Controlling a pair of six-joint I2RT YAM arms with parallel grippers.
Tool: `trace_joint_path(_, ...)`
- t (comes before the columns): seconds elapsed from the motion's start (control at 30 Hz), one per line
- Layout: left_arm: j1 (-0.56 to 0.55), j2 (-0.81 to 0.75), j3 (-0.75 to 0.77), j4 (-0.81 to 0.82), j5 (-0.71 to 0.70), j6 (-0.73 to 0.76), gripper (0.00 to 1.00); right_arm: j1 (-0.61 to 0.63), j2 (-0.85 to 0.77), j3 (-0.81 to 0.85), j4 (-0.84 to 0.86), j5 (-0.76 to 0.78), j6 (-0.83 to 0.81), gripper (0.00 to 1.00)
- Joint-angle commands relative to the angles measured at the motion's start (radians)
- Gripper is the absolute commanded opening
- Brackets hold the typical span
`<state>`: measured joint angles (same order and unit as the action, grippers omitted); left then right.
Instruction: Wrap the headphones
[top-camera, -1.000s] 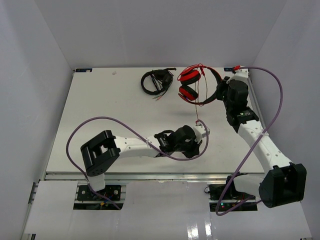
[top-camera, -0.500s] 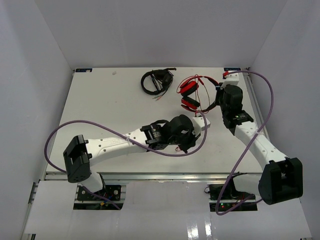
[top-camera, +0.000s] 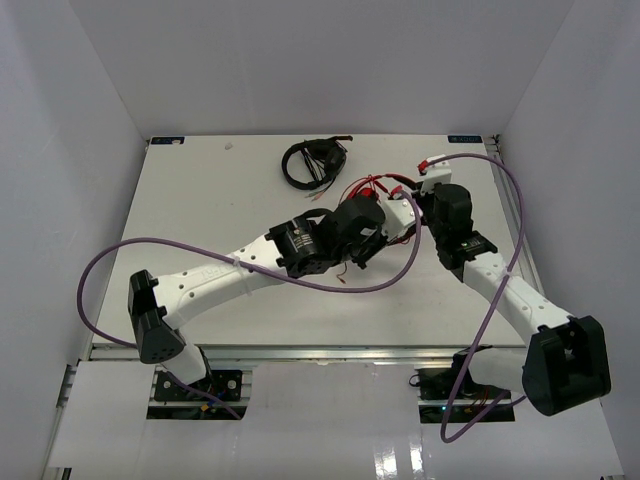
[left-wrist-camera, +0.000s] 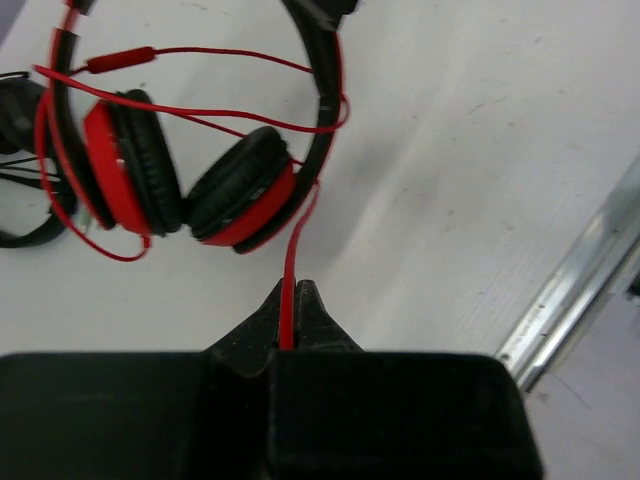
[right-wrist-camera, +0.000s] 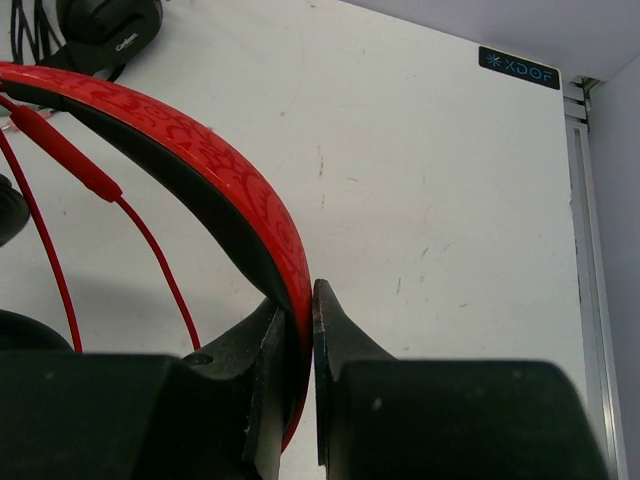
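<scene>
The red headphones lie under my two wrists in the top view, mostly hidden there. My left gripper is shut on the thin red cable, which runs from the jaws up to the earcups and loops across the headband. My right gripper is shut on the red, black-lined headband. In the top view the left gripper and the right gripper sit close together over the headphones.
All-black headphones with a bundled cable lie at the back of the table, also showing in the right wrist view. A metal rail marks the table's right edge. White walls enclose the table.
My left arm has risen well up and moved a little toward the back of the table, carrying the cable to the headphones. My right gripper has drawn the headphones leftward and nearer.
</scene>
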<state>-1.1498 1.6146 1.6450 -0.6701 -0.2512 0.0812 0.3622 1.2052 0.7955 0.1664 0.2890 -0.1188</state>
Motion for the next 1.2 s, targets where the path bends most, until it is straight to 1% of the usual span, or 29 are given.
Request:
trace_joint_path(0.0, 0.044, -0.037, 0.028, -0.030, -0.123, 0.112, 0.01, 0.003, -0.090, -0.029, 0.042, -0.157, -0.067, 0.08)
trace_joint_path(0.07, 0.065, -0.048, 0.012, -0.008, -0.134, 0.135, 0.01, 0.004, -0.107, -0.038, 0.027, -0.246, -0.098, 0.08)
trace_joint_path(0.2, 0.094, -0.050, 0.006, 0.034, -0.131, 0.165, 0.02, 0.007, -0.119, -0.042, -0.016, -0.349, -0.135, 0.08)
trace_joint_path(0.4, 0.126, -0.028, -0.008, 0.050, -0.136, 0.214, 0.04, 0.012, -0.144, -0.045, -0.058, -0.438, -0.145, 0.08)
trace_joint_path(0.5, 0.162, -0.050, -0.045, 0.067, -0.133, 0.219, 0.05, 0.012, -0.159, -0.040, -0.084, -0.466, -0.130, 0.08)
trace_joint_path(0.67, 0.222, -0.140, -0.169, 0.154, -0.077, 0.197, 0.07, 0.014, -0.179, -0.032, -0.116, -0.539, -0.075, 0.08)
trace_joint_path(0.83, 0.298, -0.216, -0.293, 0.227, 0.038, 0.166, 0.12, 0.011, -0.185, 0.002, -0.155, -0.613, -0.032, 0.08)
trace_joint_path(0.87, 0.308, -0.227, -0.310, 0.242, 0.042, 0.162, 0.13, 0.011, -0.188, 0.007, -0.163, -0.626, -0.030, 0.08)
trace_joint_path(0.97, 0.346, -0.269, -0.375, 0.307, 0.122, 0.150, 0.19, 0.010, -0.192, 0.024, -0.212, -0.688, -0.035, 0.08)
trace_joint_path(1.1, 0.374, -0.304, -0.456, 0.392, 0.243, 0.120, 0.26, 0.004, -0.197, 0.032, -0.239, -0.788, -0.044, 0.08)
trace_joint_path(1.17, 0.380, -0.311, -0.512, 0.438, 0.296, 0.089, 0.29, -0.002, -0.191, 0.043, -0.246, -0.841, -0.018, 0.08)
